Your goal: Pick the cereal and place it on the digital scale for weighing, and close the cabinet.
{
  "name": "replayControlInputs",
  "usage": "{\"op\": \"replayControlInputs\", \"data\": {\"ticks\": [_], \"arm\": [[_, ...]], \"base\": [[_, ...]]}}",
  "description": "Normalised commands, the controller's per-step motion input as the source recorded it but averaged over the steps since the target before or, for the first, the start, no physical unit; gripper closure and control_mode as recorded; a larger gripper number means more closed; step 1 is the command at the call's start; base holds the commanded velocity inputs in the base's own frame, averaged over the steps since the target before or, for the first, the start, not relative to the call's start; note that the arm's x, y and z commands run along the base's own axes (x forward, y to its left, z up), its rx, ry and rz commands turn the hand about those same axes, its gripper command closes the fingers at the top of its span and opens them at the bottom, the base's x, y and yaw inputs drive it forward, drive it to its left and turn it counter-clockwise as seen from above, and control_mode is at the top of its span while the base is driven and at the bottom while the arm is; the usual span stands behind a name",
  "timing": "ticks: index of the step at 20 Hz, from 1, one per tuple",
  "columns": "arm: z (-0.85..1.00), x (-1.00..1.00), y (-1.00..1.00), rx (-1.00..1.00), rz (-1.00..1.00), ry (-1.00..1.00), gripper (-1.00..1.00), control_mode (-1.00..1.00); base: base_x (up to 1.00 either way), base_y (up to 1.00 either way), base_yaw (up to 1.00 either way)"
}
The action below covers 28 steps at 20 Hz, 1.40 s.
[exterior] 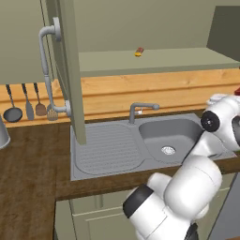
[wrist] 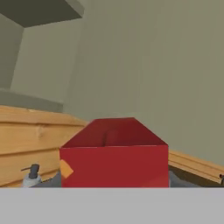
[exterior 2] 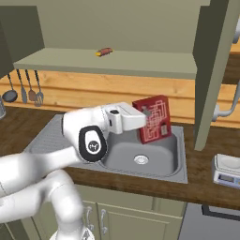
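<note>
The cereal (exterior 2: 154, 121) is a red box with pale print, held tilted in the air above the sink basin (exterior 2: 140, 154). My gripper (exterior 2: 148, 114) reaches in from the left and is shut on the box's left side. In the hand view the red cereal (wrist: 114, 159) sits close in front and hides the fingertips. The digital scale (exterior 2: 228, 170) rests on the wooden counter to the right of the sink, well apart from the box. The cabinet stands open, its left door (exterior: 70, 70) and right door (exterior 2: 213, 70) both swung outward.
A small yellow-and-red item (exterior 2: 103, 52) lies on the cabinet shelf (exterior 2: 117, 63). The faucet (exterior: 140, 108) rises behind the sink. Utensils (exterior: 28, 105) hang on the wall at the left. The open right door hangs between the sink and the scale.
</note>
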Motion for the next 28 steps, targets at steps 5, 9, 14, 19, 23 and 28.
{"op": "replayControlInputs", "data": {"ticks": [5, 9, 14, 19, 23, 28], "arm": [[-0.15, 0.03, -0.16, 0.0, -0.19, 0.0, 1.0, -1.0], [-0.46, 0.0, -0.44, 0.04, -0.03, -0.03, 1.0, -1.0], [-0.29, 0.05, -0.37, 0.04, 0.0, -0.01, 1.0, -1.0], [-0.14, 0.1, -0.3, 0.04, 0.0, 0.0, 1.0, -1.0], [0.0, 0.02, -0.28, 0.01, -0.08, 0.02, 1.0, -1.0], [0.0, 0.0, -0.14, 0.0, -0.2, 0.03, 1.0, -1.0]], "base": [[0.0, 0.0, 0.0], [0.0, 0.0, 0.0], [0.0, 0.0, 0.0], [0.0, 0.0, 0.0], [0.0, 0.0, 0.0], [0.0, 0.0, 0.0]]}}
